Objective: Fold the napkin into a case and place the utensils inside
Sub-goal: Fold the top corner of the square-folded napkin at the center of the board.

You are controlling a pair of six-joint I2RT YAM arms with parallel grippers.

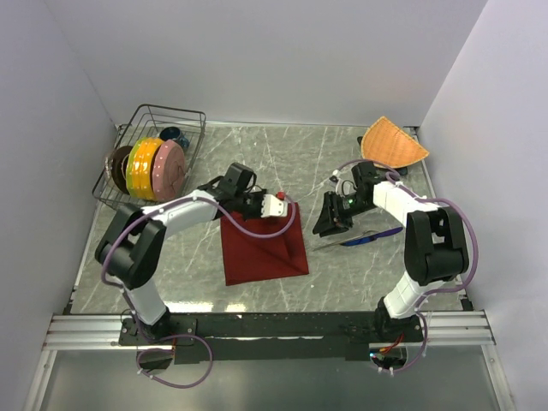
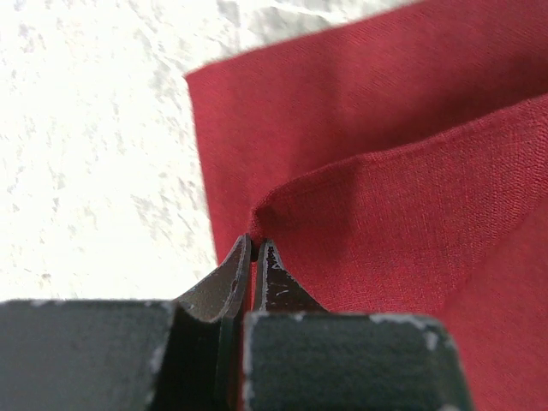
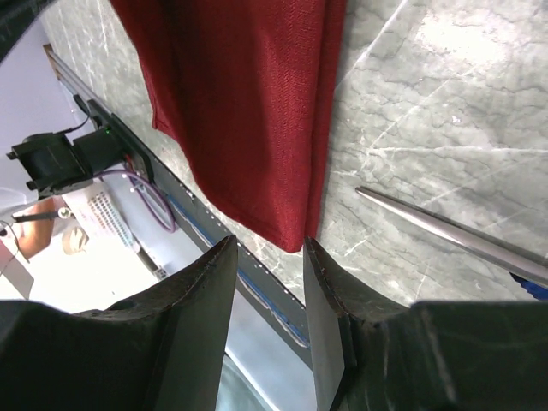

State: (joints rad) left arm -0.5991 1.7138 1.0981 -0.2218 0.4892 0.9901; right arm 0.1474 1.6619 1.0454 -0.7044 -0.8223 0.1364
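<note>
We see the dark red napkin [image 1: 261, 248] lying in the middle of the overhead view. It is partly folded, with a diagonal crease, and its upper right corner is raised off the table [image 1: 197, 257]. Our left claw [image 1: 291, 204] is clenched on that corner; in its wrist view the fingertips [image 2: 240, 278] pinch a lifted edge of the cloth. Just right of the napkin, right of centre in the frame, the silver fork [image 3: 445, 227] and the blue knife [image 1: 372, 235] lie close together on the table. Our right claw [image 1: 330, 224] hangs near the fork, jaws apart, grasping nothing. In the upper left a wire rack [image 1: 171, 110] holds coloured plates [image 1: 158, 167]. An orange woven mat [image 1: 392, 143] lies in the upper right.
</note>
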